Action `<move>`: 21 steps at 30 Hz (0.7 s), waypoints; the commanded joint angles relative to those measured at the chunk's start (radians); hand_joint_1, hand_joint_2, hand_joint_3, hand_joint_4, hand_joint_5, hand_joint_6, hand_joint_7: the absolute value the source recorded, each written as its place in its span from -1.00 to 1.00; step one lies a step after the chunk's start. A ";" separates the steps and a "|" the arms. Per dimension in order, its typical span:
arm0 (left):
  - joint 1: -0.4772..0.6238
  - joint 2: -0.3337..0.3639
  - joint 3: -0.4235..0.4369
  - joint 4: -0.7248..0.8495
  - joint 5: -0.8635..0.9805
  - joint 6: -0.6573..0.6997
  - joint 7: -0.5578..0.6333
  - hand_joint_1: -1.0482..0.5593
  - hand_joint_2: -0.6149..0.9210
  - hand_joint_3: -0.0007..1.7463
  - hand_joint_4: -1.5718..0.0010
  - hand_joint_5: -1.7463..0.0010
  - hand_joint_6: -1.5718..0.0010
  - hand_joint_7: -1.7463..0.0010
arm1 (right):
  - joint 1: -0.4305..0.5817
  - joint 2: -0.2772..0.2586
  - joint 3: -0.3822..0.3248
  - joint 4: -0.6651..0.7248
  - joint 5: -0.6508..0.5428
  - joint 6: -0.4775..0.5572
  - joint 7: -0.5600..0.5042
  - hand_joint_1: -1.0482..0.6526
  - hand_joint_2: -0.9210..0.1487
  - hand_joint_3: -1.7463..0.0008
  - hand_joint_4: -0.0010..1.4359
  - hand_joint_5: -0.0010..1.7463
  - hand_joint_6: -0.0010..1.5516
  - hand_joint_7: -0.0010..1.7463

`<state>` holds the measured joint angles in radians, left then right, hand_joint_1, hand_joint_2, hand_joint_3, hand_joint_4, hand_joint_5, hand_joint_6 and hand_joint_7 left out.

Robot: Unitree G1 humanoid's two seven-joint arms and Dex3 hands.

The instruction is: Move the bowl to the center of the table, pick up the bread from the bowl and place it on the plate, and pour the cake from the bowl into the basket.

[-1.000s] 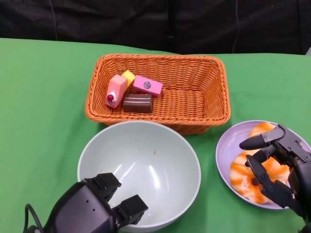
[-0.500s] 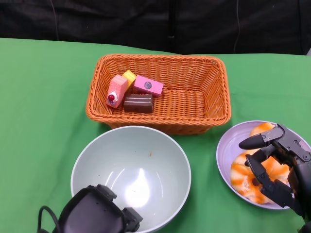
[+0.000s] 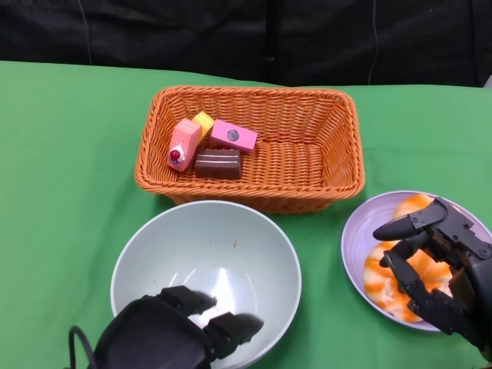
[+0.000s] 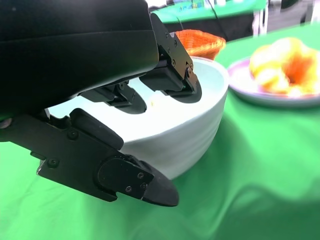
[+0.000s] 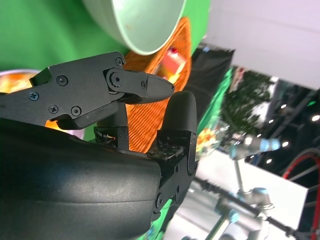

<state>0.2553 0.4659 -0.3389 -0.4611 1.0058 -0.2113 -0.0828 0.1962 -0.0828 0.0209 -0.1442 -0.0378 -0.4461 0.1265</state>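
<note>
With cakes [image 3: 206, 146] in the basket [image 3: 323, 165] and bread [image 3: 392, 280] on the plate [image 3: 357, 231], looks done: bowl [image 3: 206, 265] empty mid-worktop, hard, smooth, slippery, best pinched at the rim; left hand [image 3: 181, 334] loosened there, right hand [image 3: 434, 261] only slightly open, holding nothing.

Bare green bench [image 3: 69, 154] lies open to the left of the basket [image 3: 323, 165] and bowl [image 3: 154, 246]. The basket blocks the far middle, the bowl the near middle, with only a thin strip between them. The plate [image 3: 355, 231] fills the near right, leaving a narrow green gap beside the bowl.
</note>
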 commanded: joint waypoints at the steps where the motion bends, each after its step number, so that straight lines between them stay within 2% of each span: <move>1: 0.019 0.001 0.035 -0.028 -0.056 -0.016 0.012 -0.69 1.00 -0.86 0.46 0.97 0.50 1.00 | 0.018 -0.011 0.005 -0.028 0.021 -0.009 0.014 -0.04 -0.82 0.34 -0.63 0.87 -0.62 0.52; 4: 0.022 -0.002 0.043 -0.029 -0.065 -0.024 0.007 -0.70 1.00 -0.85 0.47 0.97 0.51 1.00 | 0.020 -0.010 0.005 -0.032 0.023 -0.007 0.017 -0.05 -0.79 0.31 -0.64 0.88 -0.63 0.54; 8: 0.076 -0.017 0.110 -0.086 -0.331 -0.053 -0.023 -0.74 1.00 -0.81 0.53 0.99 0.54 1.00 | 0.031 -0.011 0.024 -0.053 0.056 -0.026 0.046 -0.03 -0.66 0.14 -0.70 0.96 -0.71 0.61; 10: 0.084 -0.020 0.130 -0.088 -0.395 -0.081 -0.013 -0.74 1.00 -0.69 0.49 0.96 0.51 0.98 | 0.031 -0.012 0.027 -0.054 0.060 -0.035 0.054 -0.01 -0.59 0.04 -0.71 0.99 -0.73 0.66; 13: 0.099 -0.058 0.162 -0.078 -0.521 -0.149 0.026 -0.66 1.00 -0.61 0.40 0.92 0.42 0.95 | 0.032 -0.010 0.035 -0.053 0.082 -0.053 0.075 -0.02 -0.54 -0.02 -0.69 1.00 -0.73 0.73; 16: 0.123 -0.141 0.169 -0.053 -0.654 -0.211 0.078 -0.53 1.00 -0.59 0.27 0.84 0.29 0.89 | 0.035 -0.013 0.039 -0.056 0.087 -0.068 0.087 -0.02 -0.52 -0.06 -0.67 1.00 -0.73 0.76; 17: 0.131 -0.171 0.168 -0.040 -0.697 -0.234 0.095 -0.48 1.00 -0.57 0.26 0.74 0.25 0.86 | 0.037 -0.013 0.040 -0.059 0.089 -0.070 0.091 -0.02 -0.49 -0.10 -0.65 1.00 -0.72 0.77; 19: 0.141 -0.228 0.168 -0.015 -0.772 -0.283 0.121 -0.38 1.00 -0.58 0.38 0.23 0.17 0.76 | 0.041 -0.015 0.045 -0.065 0.101 -0.071 0.102 -0.02 -0.43 -0.18 -0.63 1.00 -0.71 0.80; 20: 0.144 -0.249 0.168 -0.004 -0.802 -0.303 0.124 -0.32 1.00 -0.57 0.40 0.09 0.17 0.70 | 0.042 -0.016 0.048 -0.067 0.106 -0.070 0.106 -0.02 -0.41 -0.20 -0.62 1.00 -0.70 0.81; 21: 0.145 -0.264 0.170 0.005 -0.820 -0.318 0.123 -0.25 1.00 -0.56 0.42 -0.05 0.25 0.51 | 0.044 -0.016 0.049 -0.069 0.109 -0.069 0.109 -0.02 -0.40 -0.21 -0.62 1.00 -0.70 0.82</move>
<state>0.3911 0.2141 -0.1754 -0.4718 0.2171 -0.5014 0.0228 0.2322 -0.0877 0.0733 -0.1934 0.0495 -0.5042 0.2299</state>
